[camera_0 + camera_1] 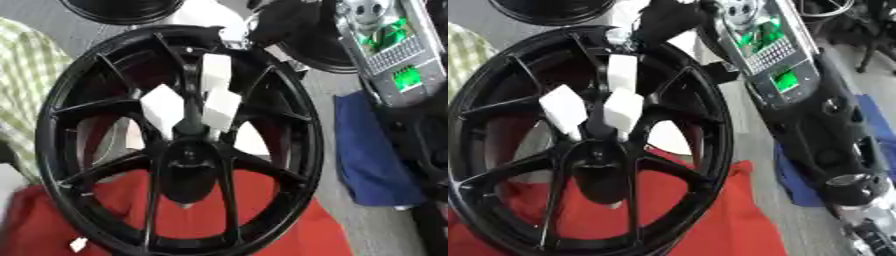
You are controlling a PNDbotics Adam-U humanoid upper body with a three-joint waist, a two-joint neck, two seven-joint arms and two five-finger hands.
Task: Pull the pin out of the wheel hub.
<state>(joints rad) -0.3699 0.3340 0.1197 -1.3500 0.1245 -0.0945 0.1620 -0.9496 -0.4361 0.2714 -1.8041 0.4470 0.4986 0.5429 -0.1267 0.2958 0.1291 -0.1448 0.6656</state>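
A large black spoked wheel (96, 90) stands tilted, filling most of both views. Its hub (188, 160) sits at the centre. My right hand (216, 70) reaches in from the upper right over the rim, on a silver forearm (772, 50) with green lights. Three white blocks sit around a dark upright pin (189, 125) just above the hub. The pin is mostly hidden between them. My left hand does not show.
A red cloth (271, 225) lies under the wheel. A blue cloth (372, 160) is on the grey floor at the right, and a green checked cloth (22, 75) at the left. Part of another black wheel (122, 12) shows at the top.
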